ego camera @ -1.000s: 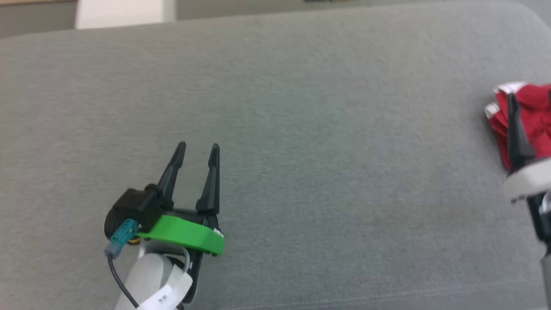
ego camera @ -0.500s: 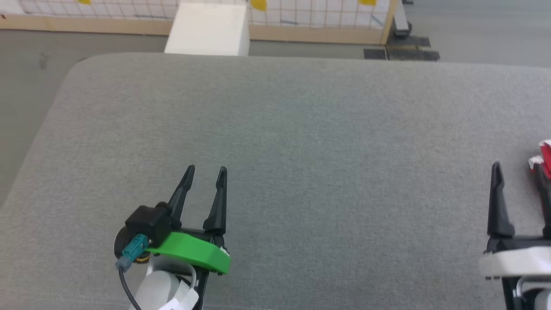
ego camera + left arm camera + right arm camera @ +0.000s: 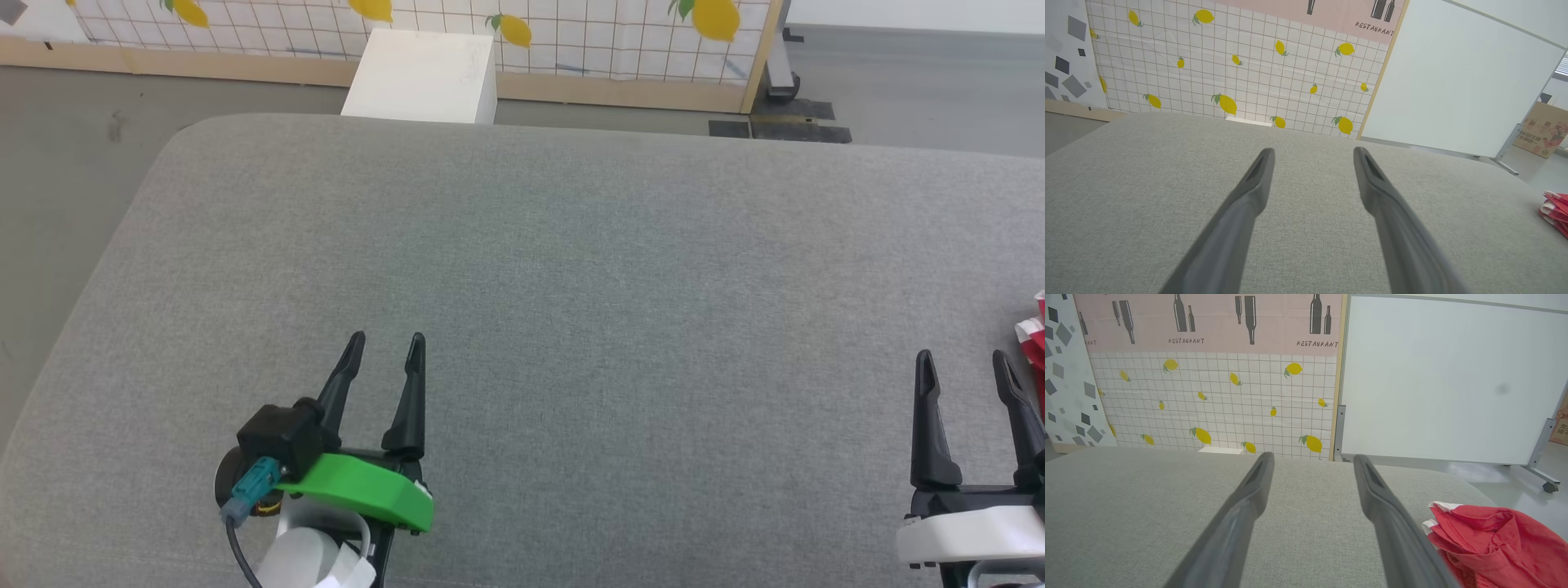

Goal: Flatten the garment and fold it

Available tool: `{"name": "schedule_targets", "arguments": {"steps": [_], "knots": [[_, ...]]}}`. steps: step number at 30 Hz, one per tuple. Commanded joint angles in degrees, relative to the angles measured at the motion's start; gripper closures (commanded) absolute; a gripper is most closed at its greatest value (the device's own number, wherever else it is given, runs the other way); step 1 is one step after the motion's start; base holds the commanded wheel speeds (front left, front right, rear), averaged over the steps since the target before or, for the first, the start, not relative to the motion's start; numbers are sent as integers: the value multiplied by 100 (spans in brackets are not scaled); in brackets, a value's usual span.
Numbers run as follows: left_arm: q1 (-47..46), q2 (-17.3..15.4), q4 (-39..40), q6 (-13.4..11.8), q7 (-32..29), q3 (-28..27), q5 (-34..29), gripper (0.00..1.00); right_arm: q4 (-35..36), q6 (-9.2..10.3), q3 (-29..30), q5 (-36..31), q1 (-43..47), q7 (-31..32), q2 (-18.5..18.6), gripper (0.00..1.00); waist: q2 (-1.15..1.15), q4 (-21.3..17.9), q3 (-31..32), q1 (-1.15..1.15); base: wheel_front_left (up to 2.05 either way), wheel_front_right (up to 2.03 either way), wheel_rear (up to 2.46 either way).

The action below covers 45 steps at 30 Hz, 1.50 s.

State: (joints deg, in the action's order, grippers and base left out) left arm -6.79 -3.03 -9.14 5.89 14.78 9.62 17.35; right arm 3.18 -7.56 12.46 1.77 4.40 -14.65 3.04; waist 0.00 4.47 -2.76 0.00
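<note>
A wide grey cushion (image 3: 571, 269) lies near me. Behind it a white box (image 3: 420, 77) stands on the grey floor (image 3: 73, 163), then a wall panel with lemons (image 3: 1220, 404), and to its right a white board (image 3: 1445, 384) on wheels.

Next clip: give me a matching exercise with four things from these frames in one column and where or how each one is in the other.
1. red crumpled garment
2. left gripper, green mount
3. right gripper, white mount
4. white square box

a. beyond the grey fabric cushion's far edge
b. open, close beside the garment
c. bunched up at the cushion's right end
d. open, over bare cushion

Pairs: 1-c, 2-d, 3-b, 4-a
</note>
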Motion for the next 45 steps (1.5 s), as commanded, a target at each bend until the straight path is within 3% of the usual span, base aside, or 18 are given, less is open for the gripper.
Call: {"name": "schedule_targets", "arguments": {"steps": [1,4,5,45], "knots": [[71,14,-2,-44,22,-11,75,0,17,8,-17,46,54,-30,-14,0,0,3,-23,0,0,0,0],[65,15,0,-61,22,-13,93,0,1,8,-30,59,25,-32,-15,0,0,-2,-51,0,0,0,0],[0,0,2,-44,0,-1,35,100,-4,0,-20,25,7,0,-1,100,0,-2,-51,0,0,0,0],[97,1,137,-123,-224,-118,-230,100,-53,0,-196,-5,-59,217,-2,100,0,-73,-2,0,0,0,0]]}}
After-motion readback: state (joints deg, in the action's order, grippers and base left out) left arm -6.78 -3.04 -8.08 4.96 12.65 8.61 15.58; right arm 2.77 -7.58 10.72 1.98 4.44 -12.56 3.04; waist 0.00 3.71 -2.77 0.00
